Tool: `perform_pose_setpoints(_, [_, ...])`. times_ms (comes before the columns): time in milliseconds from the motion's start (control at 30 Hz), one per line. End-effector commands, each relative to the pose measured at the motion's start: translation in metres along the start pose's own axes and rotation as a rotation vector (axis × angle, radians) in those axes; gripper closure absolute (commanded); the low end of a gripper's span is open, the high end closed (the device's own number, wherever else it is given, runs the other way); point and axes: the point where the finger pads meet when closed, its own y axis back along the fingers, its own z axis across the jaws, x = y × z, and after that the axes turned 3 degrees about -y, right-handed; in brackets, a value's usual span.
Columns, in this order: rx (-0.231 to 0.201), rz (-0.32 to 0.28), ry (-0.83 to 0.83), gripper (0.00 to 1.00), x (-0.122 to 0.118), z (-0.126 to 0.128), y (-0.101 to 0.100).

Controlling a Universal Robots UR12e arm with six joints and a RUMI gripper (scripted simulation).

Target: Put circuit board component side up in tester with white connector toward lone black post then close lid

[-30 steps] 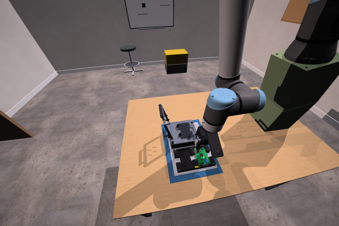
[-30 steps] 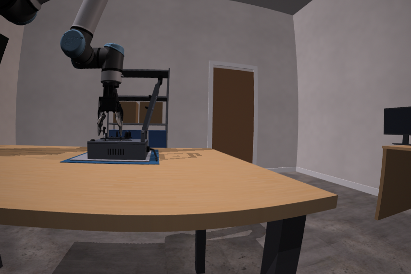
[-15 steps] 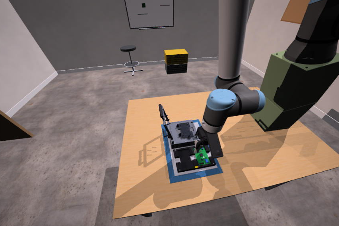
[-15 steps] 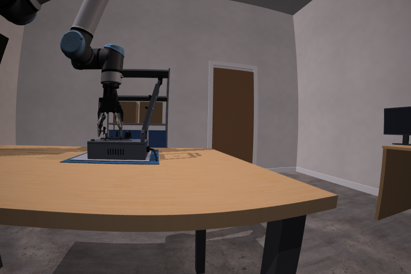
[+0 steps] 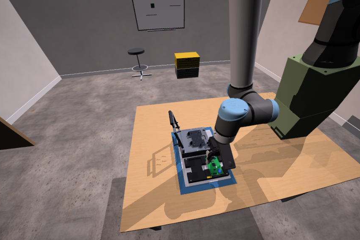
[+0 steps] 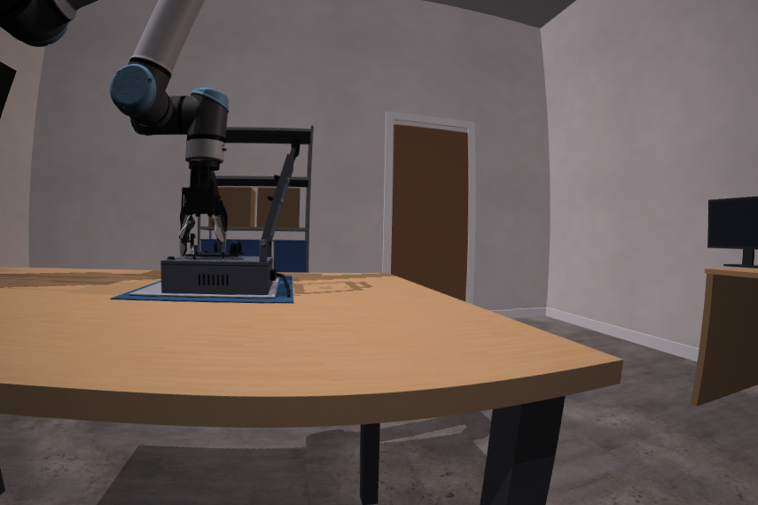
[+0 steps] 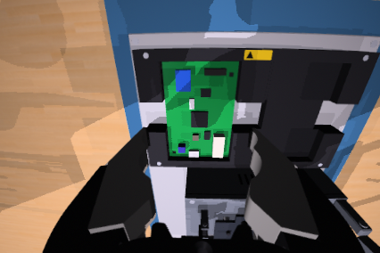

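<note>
The green circuit board [image 7: 199, 109] lies flat, component side up, in the left pocket of the black tray [image 7: 300, 89]. Its white connector [image 7: 218, 146] is at the end nearest my wrist. My gripper [image 7: 198, 129] is open and empty, with one finger on each side of that end of the board, just above it. In the top view the gripper [image 5: 211, 155] hangs over the board [image 5: 215, 167]. The grey tester [image 5: 196, 140] sits behind the tray, and its lid [image 5: 176, 128] stands open and upright. In the exterior view the gripper [image 6: 201, 235] is just above the unit [image 6: 215, 275].
Tray and tester stand together on a blue mat [image 5: 185, 186] on the wooden table. The raised lid arm [image 6: 278, 196] rises beside my gripper. A yellow warning label [image 7: 258, 54] marks the tray's far edge. The tray's right pocket holds no board.
</note>
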Motion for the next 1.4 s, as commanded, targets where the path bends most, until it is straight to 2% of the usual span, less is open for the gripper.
perform_pose_setpoints(0, [-0.005, 0.001, 0.0, 0.41, -0.0003, 0.0035, -0.0058])
perform_pose_setpoints(400, [-0.005, 0.001, 0.0, 0.41, -0.0006, 0.004, -0.0154])
perform_pose_setpoints(1367, [-0.004, 0.001, 0.0, 0.41, -0.0005, 0.0031, -0.0146])
